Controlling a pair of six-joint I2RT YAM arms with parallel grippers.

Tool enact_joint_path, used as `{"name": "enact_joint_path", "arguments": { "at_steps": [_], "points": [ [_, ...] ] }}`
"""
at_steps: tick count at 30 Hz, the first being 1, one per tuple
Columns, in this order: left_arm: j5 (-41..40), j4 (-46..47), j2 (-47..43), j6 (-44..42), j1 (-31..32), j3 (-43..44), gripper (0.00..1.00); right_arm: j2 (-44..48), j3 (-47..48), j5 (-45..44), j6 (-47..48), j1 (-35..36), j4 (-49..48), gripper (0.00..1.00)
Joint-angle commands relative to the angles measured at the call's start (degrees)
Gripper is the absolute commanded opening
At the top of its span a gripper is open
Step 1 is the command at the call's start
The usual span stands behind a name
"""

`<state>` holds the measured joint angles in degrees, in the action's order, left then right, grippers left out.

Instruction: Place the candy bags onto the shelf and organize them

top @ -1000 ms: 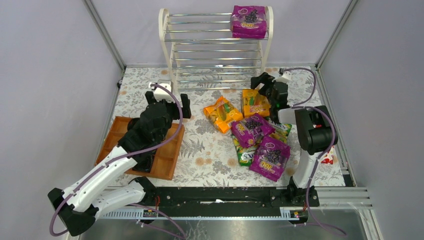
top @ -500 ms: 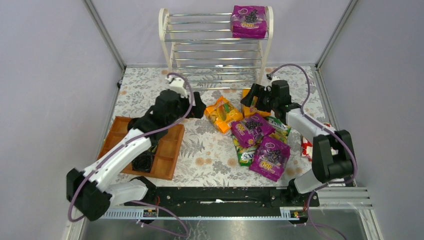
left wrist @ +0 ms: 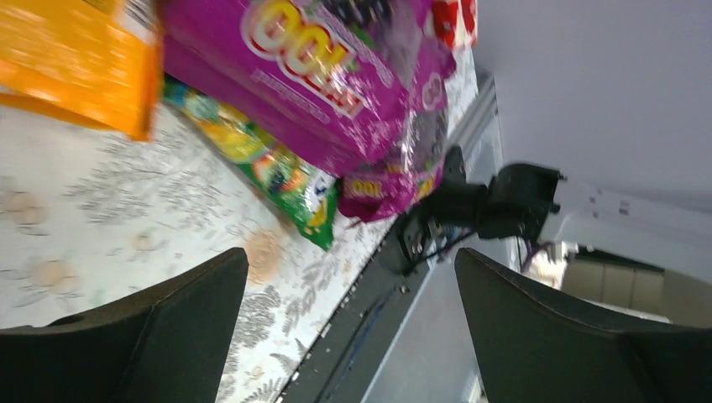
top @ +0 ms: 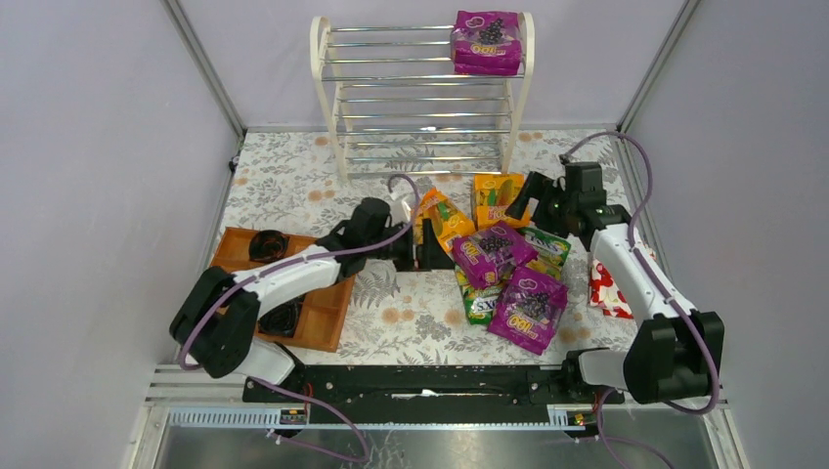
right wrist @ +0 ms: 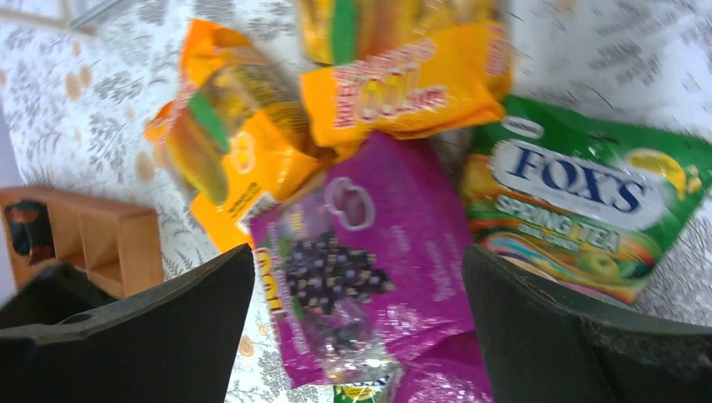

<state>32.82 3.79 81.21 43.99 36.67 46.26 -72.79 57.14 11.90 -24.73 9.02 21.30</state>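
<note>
A purple bag (top: pixel 486 42) is lying on the shelf's (top: pixel 420 98) top right. Six more bags (top: pixel 492 252) are overlapping in front: two orange, two purple, two green.

The candy bags (top: pixel 528 311) are glossy, crinkled plastic. The shelf (top: pixel 411 78) has shiny chrome metal rods in a smooth white frame. The tray (top: pixel 330 311) is matt brown wood.

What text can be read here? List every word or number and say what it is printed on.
"FOXS": white panel on the green-yellow bag, right wrist view.
"SPRING TEA": same bag, just below the brand.
"100", probably: big yellow figures on the purple bag, seen upside down in the left wrist view.
Orange bag: red lettering, too blurred to read.
All other print on the bags is too small to read.
</note>
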Motion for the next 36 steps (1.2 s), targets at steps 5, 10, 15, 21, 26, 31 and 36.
{"name": "enact_joint_path", "arguments": {
  "at_steps": [5,10,15,21,26,31,36],
  "points": [
    [6.2,5.3,8.0,2.7,5.7,4.4,0.99,-5.9,-6.8,14.5,-6.4,-12.4,-2.6,1.0],
    [6.5,7.2,12.7,4.1,5.9,5.6,0.99,-11.3,-8.8,22.7,-6.1,-14.0,-7.8,1.0],
    [7.0,12.7,16.3,8.4,5.7,5.7,0.99,-14.6,-10.9,31.8,-8.4,-14.0,-13.8,0.98],
    [5.0,15.6,17.0,10.3,2.8,4.0,0.94,-15.4,-13.3,39.2,-9.2,-13.5,-17.0,0.86],
    [4.4,17.6,16.8,10.9,1.4,2.5,0.9,-14.2,-13.2,40.5,-8.7,-6.1,-15.4,0.84],
    [2.6,17.4,15.9,10.6,1.3,0.1,0.82,-11.8,-14.8,38.6,-10.6,-1.3,-16.1,0.85],
    [-0.8,13.9,14.7,8.8,0.0,-1.9,0.64,-14.2,-15.0,33.1,-10.0,-2.4,-14.2,0.88]
  ]
}}
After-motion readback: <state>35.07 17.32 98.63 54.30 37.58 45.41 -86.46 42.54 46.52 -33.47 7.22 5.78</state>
